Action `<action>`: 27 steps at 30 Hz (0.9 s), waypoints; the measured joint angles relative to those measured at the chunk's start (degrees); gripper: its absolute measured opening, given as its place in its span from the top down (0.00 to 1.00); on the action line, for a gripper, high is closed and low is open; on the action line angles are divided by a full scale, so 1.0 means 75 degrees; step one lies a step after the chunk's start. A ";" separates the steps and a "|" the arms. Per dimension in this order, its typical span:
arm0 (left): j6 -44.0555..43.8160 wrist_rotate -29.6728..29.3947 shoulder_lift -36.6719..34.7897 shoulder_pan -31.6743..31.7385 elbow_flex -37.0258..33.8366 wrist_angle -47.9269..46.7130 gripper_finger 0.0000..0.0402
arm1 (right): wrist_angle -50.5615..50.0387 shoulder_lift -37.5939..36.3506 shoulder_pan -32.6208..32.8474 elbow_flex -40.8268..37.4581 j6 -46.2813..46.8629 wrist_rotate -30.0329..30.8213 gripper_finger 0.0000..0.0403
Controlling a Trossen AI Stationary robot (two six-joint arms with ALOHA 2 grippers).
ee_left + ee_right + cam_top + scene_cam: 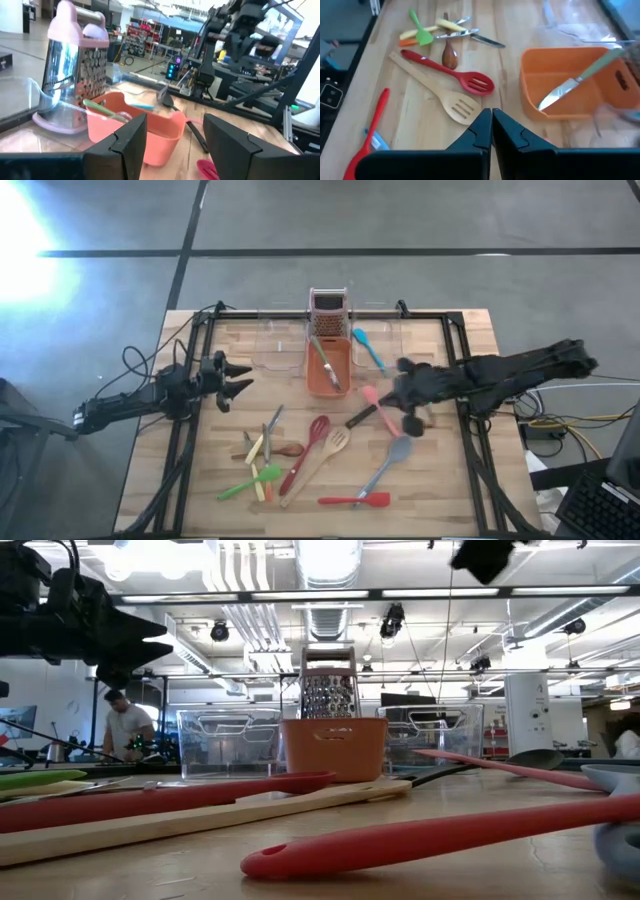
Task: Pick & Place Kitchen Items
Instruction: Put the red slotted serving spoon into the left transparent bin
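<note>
Several kitchen items lie loose on the wooden table: a red slotted spoon, a wooden fork, a red spatula, a green spatula, yellow-handled knives, a grey spoon and a pink spatula. A blue spatula lies in the clear plastic tub right of the grater. One knife leans in the orange tub, blade down. My right gripper hangs shut and empty above the table, right of the tub. My left gripper stands open and empty, level, left of the tub.
A metal grater with a pink top stands behind the orange tub. Clear plastic tubs flank it at the far edge. Black frame rails run along the table's left and right sides. A person stands far off in the room.
</note>
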 joint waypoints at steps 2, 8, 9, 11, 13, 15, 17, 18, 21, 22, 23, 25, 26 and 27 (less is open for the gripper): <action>0.0011 -0.0072 0.0000 0.0000 0.0000 0.0208 0.51 | 0.0368 -0.0836 0.0000 -0.0642 -0.0027 -0.0002 0.98; 0.0703 -0.0101 0.0003 -0.0003 0.0000 0.0818 0.51 | 0.2365 -0.3182 -0.0017 -0.2537 -0.0835 -0.0802 0.98; 0.0839 -0.0063 0.0003 0.0000 0.0000 0.0892 0.51 | 0.2524 -0.3527 -0.0017 -0.2800 -0.0918 -0.0966 0.98; 0.1070 -0.0044 0.0003 -0.0003 0.0000 0.0950 0.51 | 0.2634 -0.4164 -0.0015 -0.3268 -0.1021 -0.1123 0.98; 0.1104 -0.0016 0.0043 0.0000 0.0000 0.1073 0.51 | 0.2632 -0.4737 -0.0017 -0.3666 -0.1065 -0.1105 0.98; 0.1009 0.0188 0.0119 -0.0003 0.0002 0.1225 0.51 | 0.2597 -0.5277 -0.0017 -0.3989 -0.1014 -0.0983 0.98; 0.0979 0.0368 0.0254 -0.0003 0.0120 0.1119 0.51 | 0.2407 -0.5772 -0.0017 -0.4189 -0.0808 -0.0829 0.98; 0.0976 0.0415 0.0355 -0.0003 0.0227 0.1074 0.51 | 0.2205 -0.6009 -0.0017 -0.4244 -0.0738 -0.0635 0.98; 0.1034 0.0482 0.0766 0.0000 0.0693 0.0832 0.51 | 0.1406 -0.6607 -0.0017 -0.4310 -0.0414 0.0032 0.98; 0.1048 0.0517 0.0974 -0.0003 0.0873 0.0685 0.51 | 0.1377 -0.6766 -0.0017 -0.4362 -0.0297 0.0290 0.98; 0.1056 0.0563 0.1185 -0.0003 0.1055 0.0492 0.51 | 0.1386 -0.6906 -0.0017 -0.4372 -0.0234 0.0531 0.98; 0.1052 0.0615 0.1651 -0.0018 0.1452 0.0123 0.51 | 0.1425 -0.7137 -0.0018 -0.4370 -0.0217 0.1097 0.98; 0.1052 0.0618 0.1886 -0.0042 0.1668 -0.0024 0.51 | 0.1430 -0.7246 -0.0020 -0.4358 -0.0222 0.1290 0.98; 0.1050 0.0620 0.2119 -0.0070 0.1878 -0.0185 0.51 | 0.1443 -0.7328 -0.0023 -0.4333 -0.0251 0.1420 0.98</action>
